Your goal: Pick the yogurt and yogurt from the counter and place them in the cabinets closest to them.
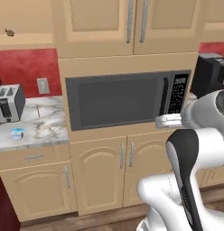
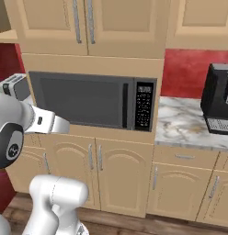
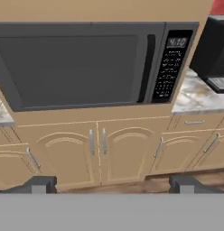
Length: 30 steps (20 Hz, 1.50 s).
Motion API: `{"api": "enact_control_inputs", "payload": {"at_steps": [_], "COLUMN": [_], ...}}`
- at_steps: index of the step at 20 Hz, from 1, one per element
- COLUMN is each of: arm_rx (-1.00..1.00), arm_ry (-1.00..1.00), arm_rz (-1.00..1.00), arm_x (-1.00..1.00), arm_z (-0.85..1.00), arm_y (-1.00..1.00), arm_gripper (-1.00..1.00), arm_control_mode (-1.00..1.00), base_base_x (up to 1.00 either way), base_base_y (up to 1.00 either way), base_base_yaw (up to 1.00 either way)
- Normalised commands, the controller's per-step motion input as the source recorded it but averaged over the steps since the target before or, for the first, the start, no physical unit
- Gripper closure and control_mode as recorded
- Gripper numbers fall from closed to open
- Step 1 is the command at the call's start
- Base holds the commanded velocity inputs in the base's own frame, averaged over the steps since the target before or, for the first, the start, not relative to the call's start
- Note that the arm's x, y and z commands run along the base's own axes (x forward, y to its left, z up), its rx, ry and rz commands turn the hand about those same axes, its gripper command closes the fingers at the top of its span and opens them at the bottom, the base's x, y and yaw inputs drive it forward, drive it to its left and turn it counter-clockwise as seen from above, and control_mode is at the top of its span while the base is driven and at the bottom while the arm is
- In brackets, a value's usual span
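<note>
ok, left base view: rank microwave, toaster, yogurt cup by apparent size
1. microwave, largest by far
2. toaster, on the counter at left
3. yogurt cup, smallest, in front of the toaster and nearer the camera

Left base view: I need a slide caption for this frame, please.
A yogurt cup sits on the marble counter near the toaster, left of the built-in microwave.

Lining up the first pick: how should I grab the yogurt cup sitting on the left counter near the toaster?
Grip the yogurt cup across its short round sides, coming down from above with the open gripper. It stands upright near the front edge of the counter, with bare marble around it and the toaster set well behind, so a top approach looks unobstructed. It is small and low, so centre the fingers carefully.
</note>
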Motion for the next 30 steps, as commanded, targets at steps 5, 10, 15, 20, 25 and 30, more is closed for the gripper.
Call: {"api": "enact_control_inputs", "payload": {"at_steps": [5, 10, 15, 20, 25, 30], "arm_rx": [0.0, 0.0, 0.0, 0.0, 0.0, 0.0], "arm_ry": [0.0, 0.0, 0.0, 0.0, 0.0, 0.0], "arm_rz": [0.0, 0.0, 0.0, 0.0, 0.0, 0.0], "arm_x": [0.0, 0.0, 0.0, 0.0, 0.0, 0.0], "arm_z": [0.0, 0.0, 0.0, 0.0, 0.0, 0.0], "arm_y": [0.0, 0.0, 0.0, 0.0, 0.0, 0.0], "arm_gripper": [-1.0, -1.0, -1.0, -1.0, -1.0, -1.0], "arm_control_mode": [1.0, 1.0, 1.0, 1.0, 1.0, 1.0], "base_base_x": [0.0, 0.0, 0.0, 0.0, 0.0, 0.15], "base_base_y": [0.76, 0.66, 0.57, 0.13, 0.01, 0.2], "base_base_yaw": [0.0, 0.0, 0.0, 0.0, 0.0, 0.02]}}
